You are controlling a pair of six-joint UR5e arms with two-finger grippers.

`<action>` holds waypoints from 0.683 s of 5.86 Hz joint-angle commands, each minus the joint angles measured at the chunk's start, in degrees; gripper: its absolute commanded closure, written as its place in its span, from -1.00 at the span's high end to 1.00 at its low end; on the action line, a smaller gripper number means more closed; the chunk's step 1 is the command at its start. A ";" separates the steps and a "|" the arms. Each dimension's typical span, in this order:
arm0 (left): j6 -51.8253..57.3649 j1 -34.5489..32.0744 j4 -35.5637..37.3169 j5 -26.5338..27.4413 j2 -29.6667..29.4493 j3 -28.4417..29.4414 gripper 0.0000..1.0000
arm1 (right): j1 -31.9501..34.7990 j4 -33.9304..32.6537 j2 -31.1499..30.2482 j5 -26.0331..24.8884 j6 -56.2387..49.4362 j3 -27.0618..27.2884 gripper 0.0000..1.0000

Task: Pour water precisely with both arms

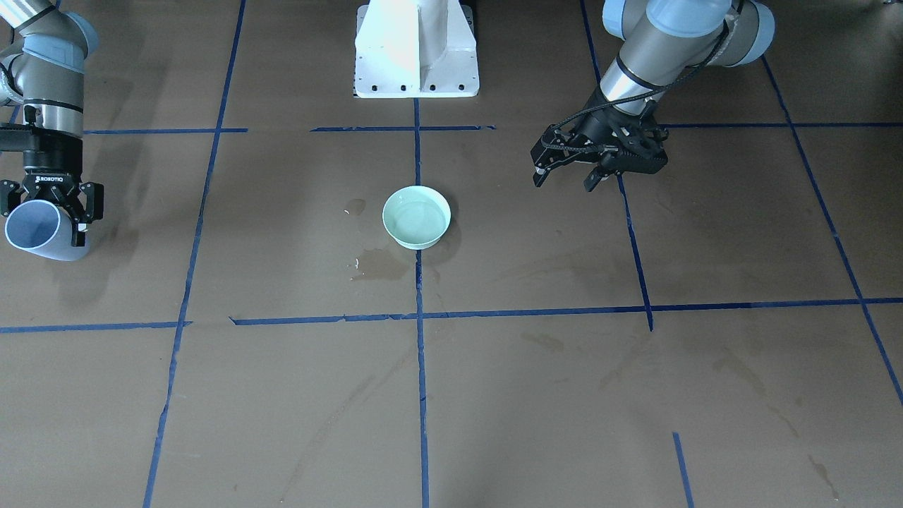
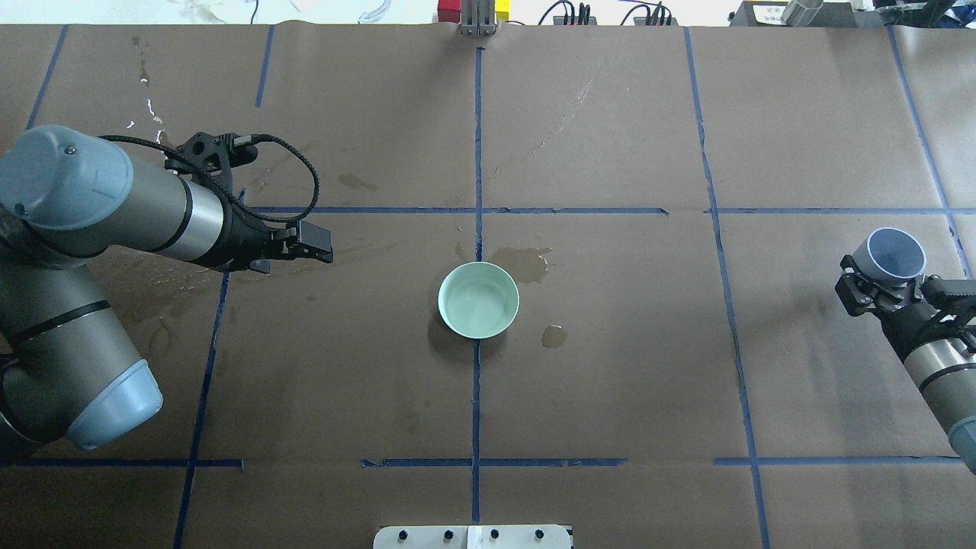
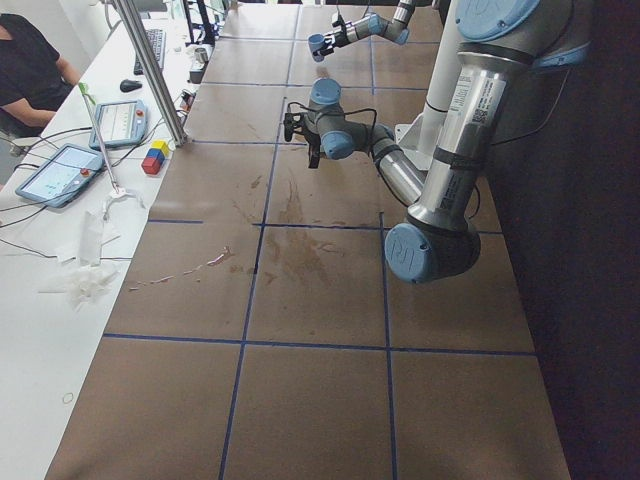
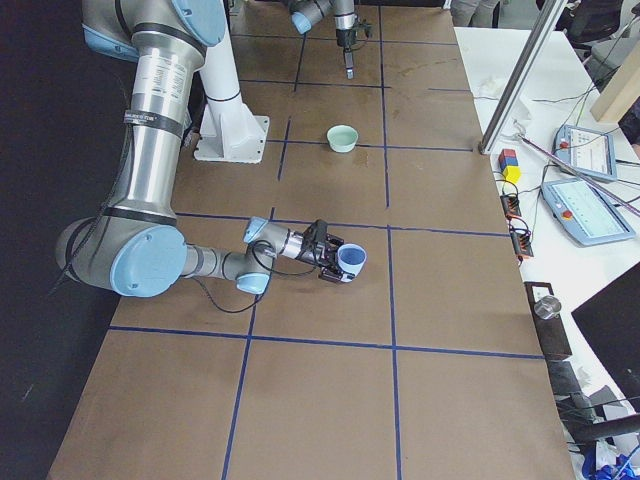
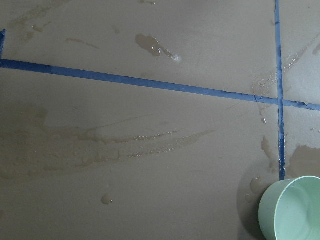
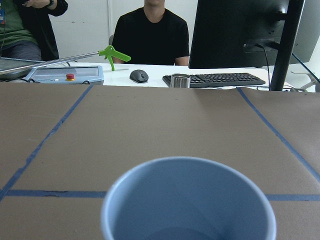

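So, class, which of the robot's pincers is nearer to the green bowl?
Left. The left pincer hangs open and empty a short way to one side of the bowl. The right pincer, shut on a blue cup, is far off towards the table's opposite end.

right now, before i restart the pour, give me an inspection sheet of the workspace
surface: brown paper table with blue tape grid; wet stains beside the bowl
job's things: mint bowl at centre, water in it; blue cup held far to the robot's right
clutter: nothing seen
grippers: left gripper open, empty; right gripper shut on the blue cup
cables: black cable looped at the left wrist
surroundings: white pedestal; people seated at a desk beyond the table
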 commanded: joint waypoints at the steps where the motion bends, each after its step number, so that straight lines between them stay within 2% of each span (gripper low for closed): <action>1: 0.00 0.00 0.00 0.00 -0.06 -0.01 0.99 | 1.62 -0.15 0.51 0.31 0.05 -0.03 -0.86; 4: 0.00 0.00 0.08 0.00 0.03 -0.53 0.99 | 1.54 -0.06 0.87 0.83 -0.13 -2.14 -0.75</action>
